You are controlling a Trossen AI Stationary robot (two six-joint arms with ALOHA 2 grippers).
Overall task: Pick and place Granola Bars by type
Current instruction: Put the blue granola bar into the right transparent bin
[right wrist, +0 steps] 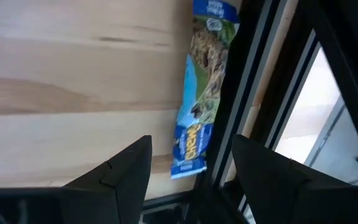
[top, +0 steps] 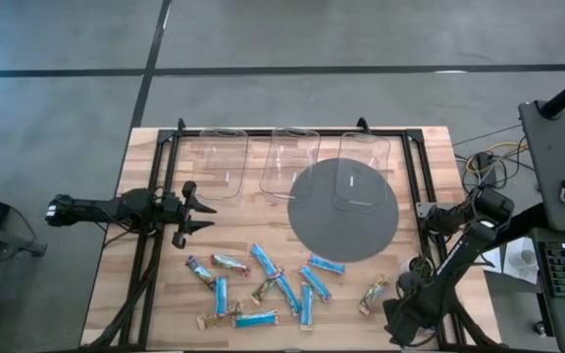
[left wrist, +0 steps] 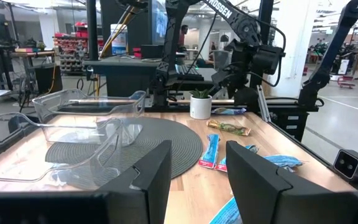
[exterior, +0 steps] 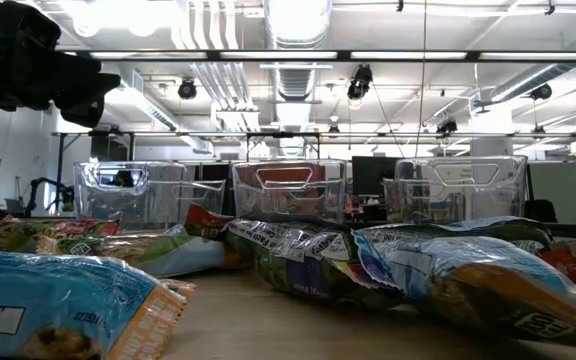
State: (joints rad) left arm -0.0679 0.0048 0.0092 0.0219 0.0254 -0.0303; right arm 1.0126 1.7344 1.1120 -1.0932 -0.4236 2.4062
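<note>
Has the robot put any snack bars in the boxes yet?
Not yet. The three clear plastic bins look empty. All the small wrapped granola bars lie scattered on the wooden table. The left gripper and right gripper are open, holding nothing. All the sorting is left.

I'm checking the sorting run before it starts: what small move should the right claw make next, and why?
Probably a short descent onto the blue-and-green granola bar at the table's right edge. The right claw hangs open just above it, holding nothing, with the bar lying between its fingers' line. The three clear bins look empty, and the left claw waits open beside them.
</note>
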